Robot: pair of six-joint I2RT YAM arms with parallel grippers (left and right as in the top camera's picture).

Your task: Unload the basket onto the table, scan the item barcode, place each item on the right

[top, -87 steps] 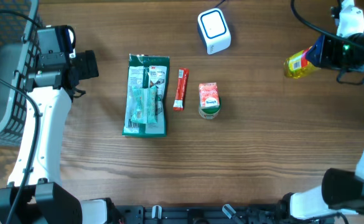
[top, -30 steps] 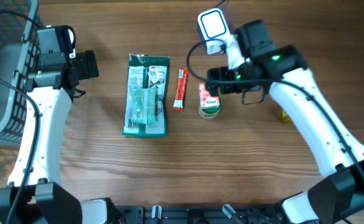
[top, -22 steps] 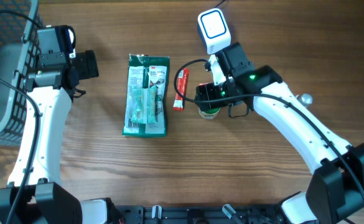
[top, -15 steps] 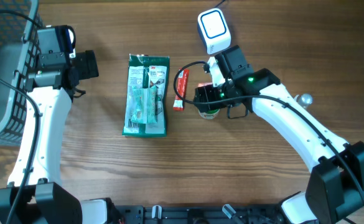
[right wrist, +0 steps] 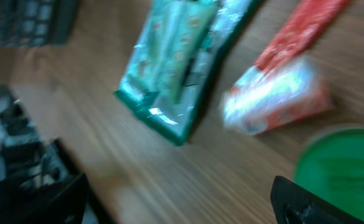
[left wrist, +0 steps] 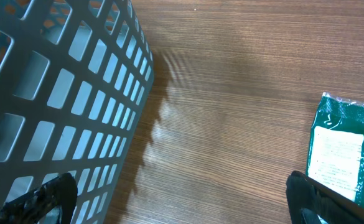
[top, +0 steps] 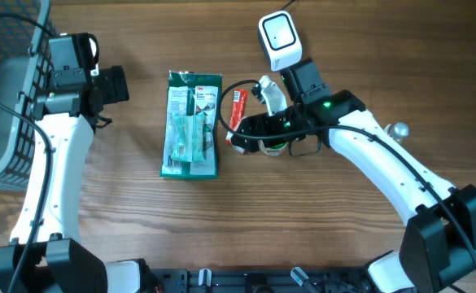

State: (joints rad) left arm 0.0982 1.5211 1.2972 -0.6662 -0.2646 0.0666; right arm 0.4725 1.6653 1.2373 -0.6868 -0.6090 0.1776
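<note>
A wooden table fills every view, with a grey mesh basket at its far edge beside the left gripper, whose jaws stand wide apart over bare wood and hold nothing. The right gripper is also spread open and empty. The small pot, with a green lid and a red-and-white packet beside it, lies close to its right-hand finger, not yet between the jaws. Ahead of the jaws lie a red stick sachet and, beyond it, a green packet. The white scanner sits behind the jaws, near the wrist. The pot looks light and fairly stiff, but its smooth round wall could roll or slip, so a hold across the body, leaving the label clear, seems best. A barcode shows on the red stick sachet. The pot's label is too blurred to read, and the packet's print is too small to make out.
</note>
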